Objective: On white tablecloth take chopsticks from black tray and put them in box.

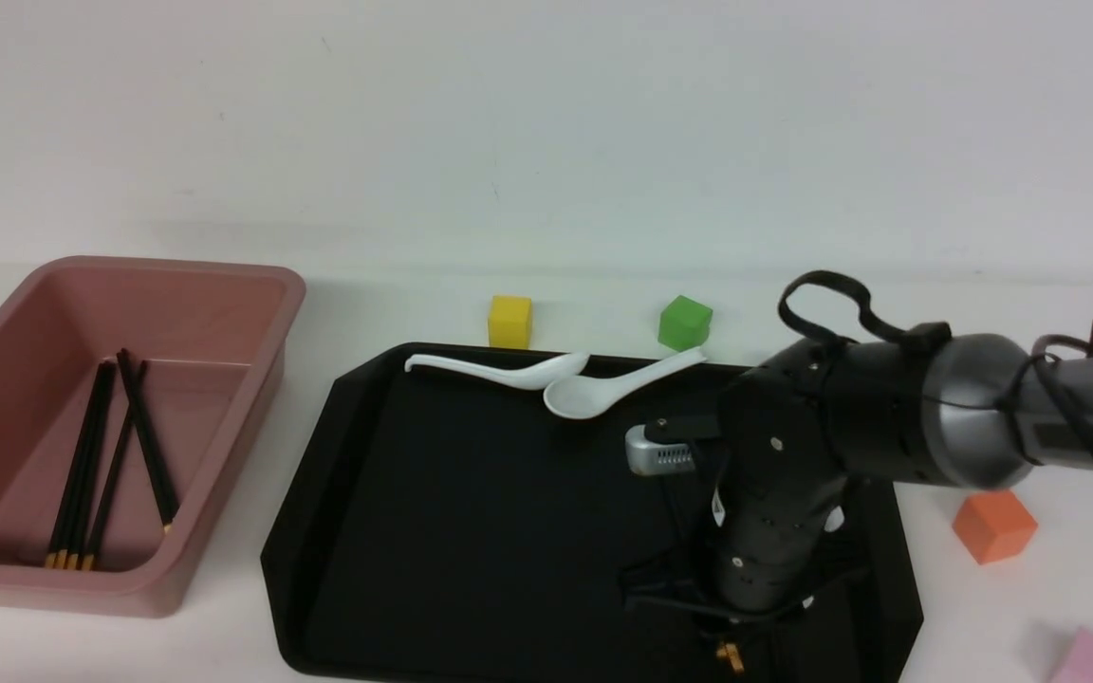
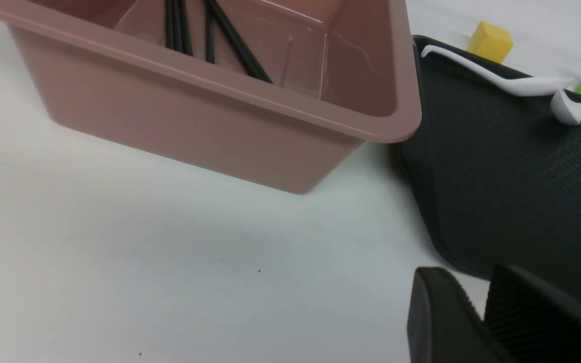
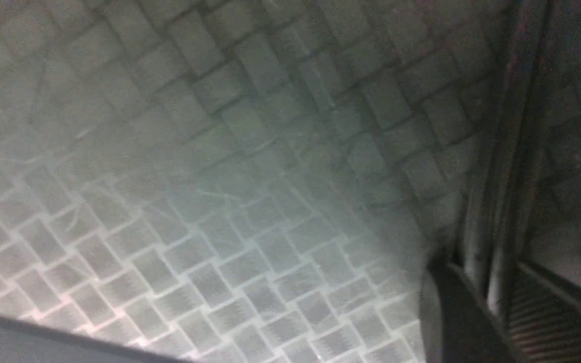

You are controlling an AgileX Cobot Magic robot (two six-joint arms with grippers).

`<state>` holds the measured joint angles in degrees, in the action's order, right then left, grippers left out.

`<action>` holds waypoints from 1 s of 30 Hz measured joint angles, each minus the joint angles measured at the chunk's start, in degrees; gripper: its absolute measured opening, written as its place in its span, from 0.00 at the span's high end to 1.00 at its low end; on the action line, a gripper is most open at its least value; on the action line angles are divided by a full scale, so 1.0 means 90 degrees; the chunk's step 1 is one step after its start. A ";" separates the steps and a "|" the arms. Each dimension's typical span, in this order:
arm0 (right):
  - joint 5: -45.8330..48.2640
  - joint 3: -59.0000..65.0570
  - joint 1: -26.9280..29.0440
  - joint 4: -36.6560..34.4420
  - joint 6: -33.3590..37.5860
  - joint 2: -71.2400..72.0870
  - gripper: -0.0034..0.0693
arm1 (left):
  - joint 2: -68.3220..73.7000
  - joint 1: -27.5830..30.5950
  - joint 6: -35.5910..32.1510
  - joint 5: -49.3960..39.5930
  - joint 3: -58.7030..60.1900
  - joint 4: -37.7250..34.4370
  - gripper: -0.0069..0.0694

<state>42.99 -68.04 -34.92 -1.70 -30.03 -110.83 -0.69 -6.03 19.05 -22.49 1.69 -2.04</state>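
Right fingers (image 3: 452, 322) pinch thin black chopsticks (image 3: 495, 201) near their gold ends over the glossy black plastic tray (image 1: 471, 531); stiff, probably slippery, likely steadier held mid-shaft. Left fingers (image 2: 442, 322): cannot tell whether spread.

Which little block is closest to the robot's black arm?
The orange block, beside the black tray's right edge, under the right arm. The yellow block and green block sit behind the tray; the pink block lies farther off.
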 joint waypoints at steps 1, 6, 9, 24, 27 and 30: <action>0.0006 -0.0006 0.0000 0.0000 0.0000 0.0000 0.76 | 0.0000 0.0000 0.0000 0.0000 0.0000 0.0000 0.69; 0.0056 -0.0006 0.0000 -0.0021 0.0119 0.0044 0.76 | 0.0000 0.0000 0.0000 0.0000 0.0000 0.0000 0.68; 0.0197 0.0023 0.0000 -0.0047 0.0273 0.0132 0.76 | 0.0000 0.0000 0.0000 0.0000 0.0000 0.0000 0.68; 0.1241 -0.0235 0.0000 -0.0700 0.0829 0.1908 0.76 | 0.0000 0.0000 0.0000 0.0000 0.0000 0.0000 0.67; 0.0958 -0.0701 -0.0094 -0.1361 0.1496 0.1972 0.76 | 0.0000 0.0000 0.0000 0.0000 0.0000 0.0000 0.66; 0.0321 -0.1160 -0.0341 -0.2091 0.2320 0.1868 0.76 | 0.0000 0.0000 0.0000 0.0000 0.0000 0.0000 0.66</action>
<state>45.88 -78.47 -37.99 -20.52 -9.15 -94.02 -0.69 -6.03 19.05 -22.49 1.69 -2.04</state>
